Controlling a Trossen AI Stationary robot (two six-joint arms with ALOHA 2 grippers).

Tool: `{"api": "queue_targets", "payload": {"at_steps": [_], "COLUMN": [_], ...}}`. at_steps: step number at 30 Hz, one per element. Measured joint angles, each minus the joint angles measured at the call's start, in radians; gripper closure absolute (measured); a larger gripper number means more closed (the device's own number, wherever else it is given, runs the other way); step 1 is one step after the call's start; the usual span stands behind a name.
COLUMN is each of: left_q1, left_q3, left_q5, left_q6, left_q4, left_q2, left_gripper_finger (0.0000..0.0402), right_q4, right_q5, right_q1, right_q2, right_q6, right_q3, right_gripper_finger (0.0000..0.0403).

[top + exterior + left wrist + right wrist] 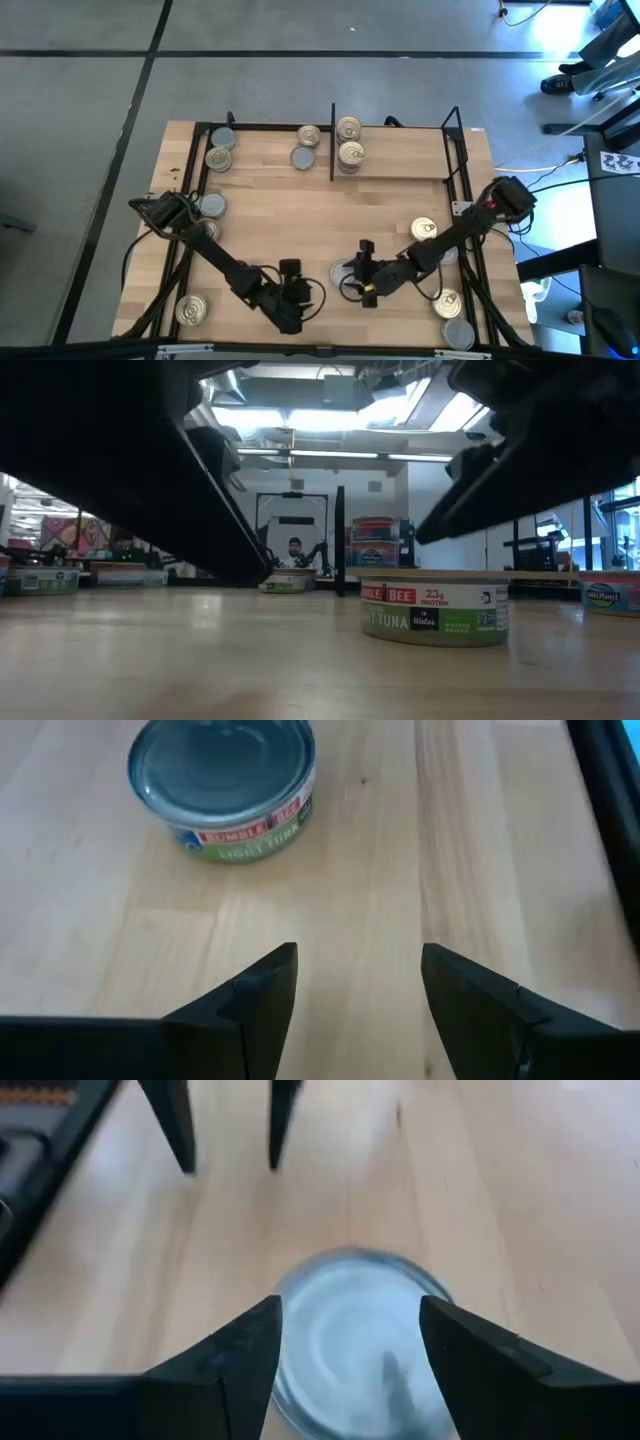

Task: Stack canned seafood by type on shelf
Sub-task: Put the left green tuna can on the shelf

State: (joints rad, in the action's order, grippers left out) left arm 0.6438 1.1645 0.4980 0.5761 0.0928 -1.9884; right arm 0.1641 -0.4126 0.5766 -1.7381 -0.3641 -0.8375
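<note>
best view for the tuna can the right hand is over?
Left wrist view: the tuna can shows whole, grey lid and label readable. The low view gives its side label only. The right wrist view shows its lid between the open right hand. The high view has it partly hidden by that hand.

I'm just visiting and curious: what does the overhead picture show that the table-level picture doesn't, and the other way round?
Only the overhead view shows both arms whole, the left tool and right tool open low near the front, and tins scattered across the table. Only the table-level view shows the tuna label on the nearest tin and a person far behind. Both show that tin, the black divider and the stacked tins beside it.
</note>
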Motion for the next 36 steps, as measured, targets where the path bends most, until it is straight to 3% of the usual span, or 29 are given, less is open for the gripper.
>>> {"api": "queue_targets", "payload": {"at_steps": [4,10,13,31,36], "left_q1": [-0.009,-0.050,-0.072,-0.116,-0.116], "left_q3": [0.000,0.000,0.000,0.000,0.000], "left_q5": [0.000,0.005,0.004,0.005,0.000], "left_q6": [-0.079,-0.146,-0.150,-0.292,-0.333], "left_q4": [-0.026,-0.066,-0.085,-0.146,-0.144], "left_q2": [-0.001,-0.001,-0.001,-0.002,-0.002], "left_gripper_finger": [0.0190,0.0190,0.0190,0.0190,0.0190], "right_q4": [0.055,0.469,0.579,0.606,0.623], "right_q5": [-0.007,-0.082,-0.081,-0.084,-0.146], "right_q1": [0.007,0.040,0.039,0.050,0.087], "right_q2": [0.000,0.000,-0.014,-0.077,-0.076], "right_q6": [0.000,0.008,0.009,0.058,0.024], "right_q3": [0.058,0.243,0.306,0.312,0.350], "right_gripper_finger": [0.0166,0.0166,0.0166,0.0166,0.0166]}}
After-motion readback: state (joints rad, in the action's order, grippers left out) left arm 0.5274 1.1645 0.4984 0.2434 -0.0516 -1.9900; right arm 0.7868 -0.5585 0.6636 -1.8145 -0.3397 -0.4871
